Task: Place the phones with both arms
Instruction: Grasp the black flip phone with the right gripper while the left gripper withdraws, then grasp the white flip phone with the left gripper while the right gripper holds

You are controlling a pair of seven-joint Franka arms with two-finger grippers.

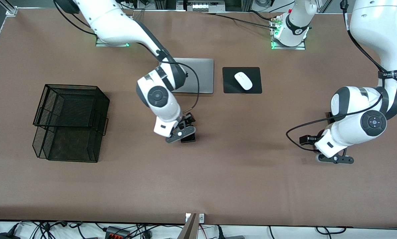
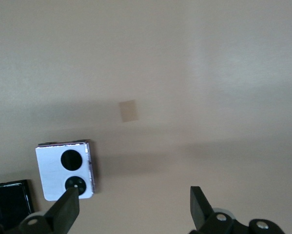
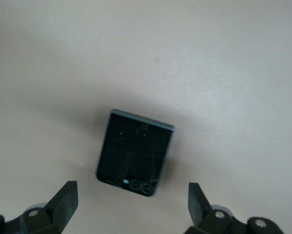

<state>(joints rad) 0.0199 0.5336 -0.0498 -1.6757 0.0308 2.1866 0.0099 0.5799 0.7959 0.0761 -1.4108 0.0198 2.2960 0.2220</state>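
Note:
The small black folded phone (image 3: 135,152) lies flat on the brown table; it also shows in the front view (image 1: 189,138) near the middle of the table. My right gripper (image 3: 132,202) hangs open and empty just over it (image 1: 185,128), apart from it. The lilac phone (image 2: 64,169) with two black round lenses lies at the left arm's end of the table. The end of the black slab phone (image 2: 9,202) lies beside it. My left gripper (image 2: 134,204) is open and empty above bare table beside the lilac phone. In the front view the left arm (image 1: 354,126) hides the lilac phone.
A black wire-mesh basket (image 1: 70,122) stands toward the right arm's end. A closed silver laptop (image 1: 201,74) and a white mouse (image 1: 243,80) on a black pad (image 1: 230,87) lie near the bases. A small tan patch (image 2: 129,111) marks the table.

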